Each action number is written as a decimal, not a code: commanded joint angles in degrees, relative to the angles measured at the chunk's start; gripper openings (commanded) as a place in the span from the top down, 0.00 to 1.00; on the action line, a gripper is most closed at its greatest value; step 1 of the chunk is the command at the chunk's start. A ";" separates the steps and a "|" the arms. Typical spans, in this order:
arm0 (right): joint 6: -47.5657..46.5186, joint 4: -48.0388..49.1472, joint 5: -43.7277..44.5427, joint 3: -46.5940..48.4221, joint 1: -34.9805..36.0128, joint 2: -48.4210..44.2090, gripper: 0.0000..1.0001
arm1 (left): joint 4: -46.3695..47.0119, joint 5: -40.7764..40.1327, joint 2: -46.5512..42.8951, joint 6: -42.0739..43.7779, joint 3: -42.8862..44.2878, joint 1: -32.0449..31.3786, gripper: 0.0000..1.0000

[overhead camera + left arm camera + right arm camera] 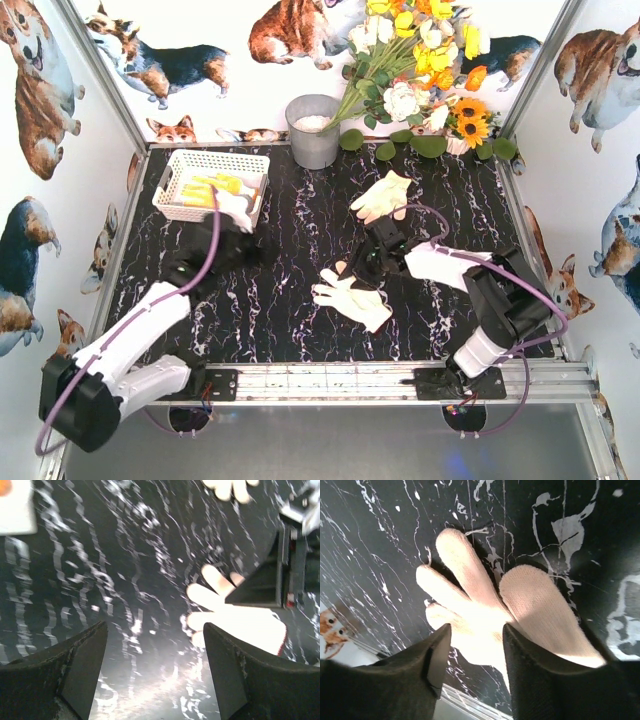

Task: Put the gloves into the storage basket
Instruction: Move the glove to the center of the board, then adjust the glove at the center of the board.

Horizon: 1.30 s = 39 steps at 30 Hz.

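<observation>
One cream-white glove [350,297] lies flat mid-table; in the right wrist view this glove [480,600] spreads just beyond my fingertips. My right gripper [352,275] [476,635] hovers over its fingers, open, with nothing pinched. A second cream glove [383,197] lies farther back. The white storage basket [185,163] stands at the back left, holding a yellow glove [215,187], and a white glove [237,208] hangs over its near corner. My left gripper [225,252] [155,630] is open and empty, well above bare table in front of the basket.
A grey metal bucket [313,130] and a bunch of artificial flowers [420,60] stand at the back. Corgi-print walls close in three sides. In the left wrist view the right arm [290,575] sits over the middle glove [235,622].
</observation>
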 commanded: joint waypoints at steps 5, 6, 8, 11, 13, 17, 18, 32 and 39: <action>-13.79 -15.38 3.54 -0.30 -5.48 -11.80 0.48 | 15.35 -1.91 8.92 -19.54 -4.65 -17.55 0.32; -14.71 -16.96 3.51 -0.96 -6.32 -12.97 0.49 | 17.11 -1.46 10.82 -20.49 -4.59 -18.92 0.35; -16.65 -18.89 3.50 -2.51 -7.46 -14.80 0.50 | 19.93 -0.60 14.68 -21.69 -3.75 -20.88 0.41; -18.18 -20.75 3.15 -3.77 -7.62 -15.85 0.55 | 22.47 1.72 20.81 -23.81 -1.44 -21.96 0.50; -18.41 -20.24 2.01 -4.85 -7.62 -15.84 0.61 | 23.15 4.84 25.18 -24.92 1.12 -21.99 0.54; -18.00 -18.99 -0.70 -6.50 -7.62 -14.86 0.71 | 27.23 8.28 31.00 -27.52 2.09 -22.25 0.57; -17.77 -18.77 -1.07 -7.09 -7.62 -14.66 0.72 | 27.88 8.30 32.29 -27.87 2.11 -22.25 0.58; -8.19 -9.63 -8.08 -12.50 2.96 -12.51 0.73 | 25.22 3.55 37.23 -28.48 -0.11 -17.30 0.61; -8.50 -12.97 -6.48 -7.87 4.15 -14.90 0.60 | 23.35 6.05 29.97 -23.32 -0.13 -16.45 0.53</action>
